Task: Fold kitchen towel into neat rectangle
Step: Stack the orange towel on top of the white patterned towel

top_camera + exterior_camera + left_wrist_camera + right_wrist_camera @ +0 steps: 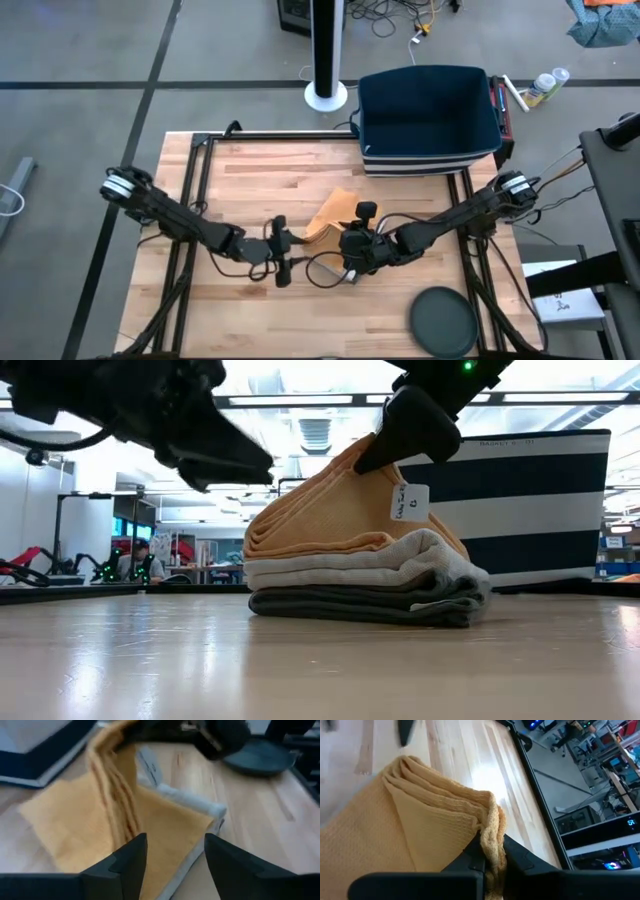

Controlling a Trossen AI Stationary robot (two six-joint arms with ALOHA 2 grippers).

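Both dark arms reach low over the pale wooden plank counter (250,300) and meet near its middle. The right arm stretches in from the right edge, elbow out, its forearm sloping down to the right pincer (492,855), which is clenched on a bunched edge of the orange waffle-weave kitchen towel (335,215). From the counter-level view that pincer comes down from above and pulls the towel's upper layers into a peak, a small white tag (410,503) hanging just below the grip.

The left arm comes in from the left edge, angled across the boards, with the left pincer (175,857) released: its two dark fingers (131,860) stand apart with only towel and counter showing between them, just off the towel's near edge and holding nothing.

The orange towel sits folded in several layers on top of a folded light grey cloth (350,568), which rests on a dark grey cloth (370,605), the three stacked on the counter.

Behind them, at the far edge, stands a navy blue fabric bin with white stripes (428,115). A round dark grey plate (443,320) lies near the front right corner, well apart from the stack.
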